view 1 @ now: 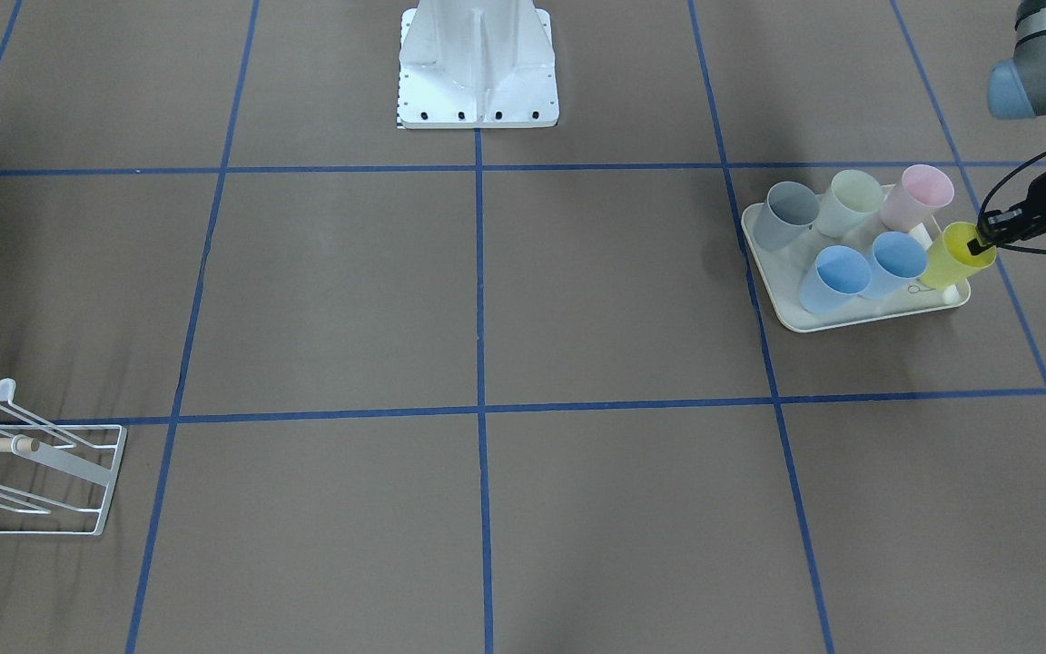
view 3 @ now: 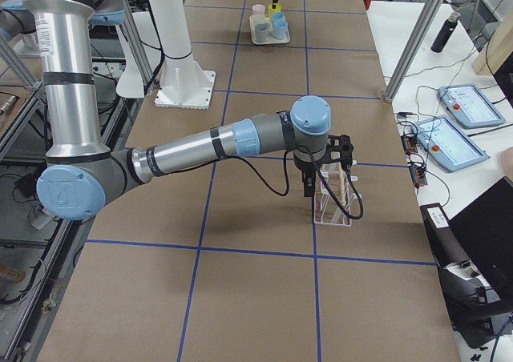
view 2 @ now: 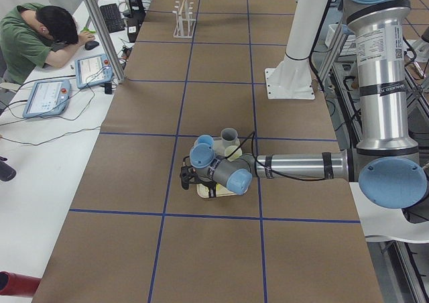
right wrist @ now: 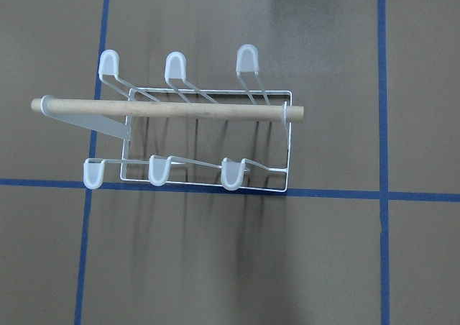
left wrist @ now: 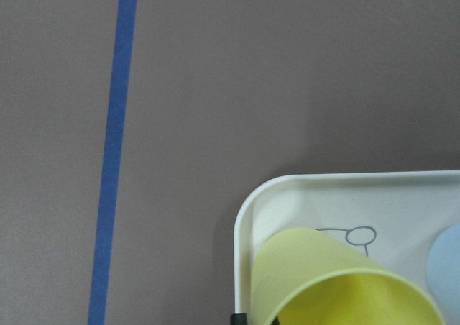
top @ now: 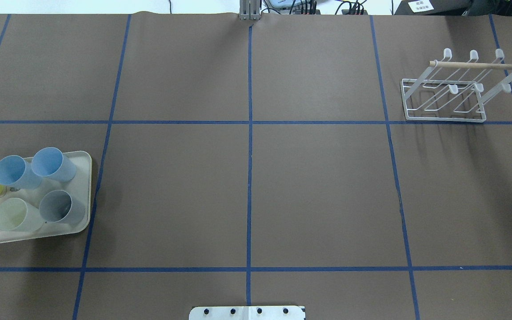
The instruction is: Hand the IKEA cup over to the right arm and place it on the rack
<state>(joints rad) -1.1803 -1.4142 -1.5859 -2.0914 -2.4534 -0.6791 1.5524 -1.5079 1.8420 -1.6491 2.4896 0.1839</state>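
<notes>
Exterior front-facing view: pinching the rim of the tilted yellow plastic cup [view 1: 952,261] with the left gripper [view 1: 980,243], one finger inside the mouth and one outside, at a corner of the cream rectangular tray [view 1: 877,311] alongside five other pastel cups [view 1: 836,282]. Exterior right view: hanging the right gripper [view 3: 307,192] above the white wire rack [right wrist: 172,111] with slanted prongs and a light wooden dowel, well apart from the tray; showing nothing clear of its fingers, so cannot tell whether parted or clamped.

Lighting was bright, even and diffuse, without glare. The rack [top: 451,95] cast faint, streaked shadows on the table [top: 318,186]. In the left wrist view, the near yellow cup [left wrist: 338,282] appeared soft.
</notes>
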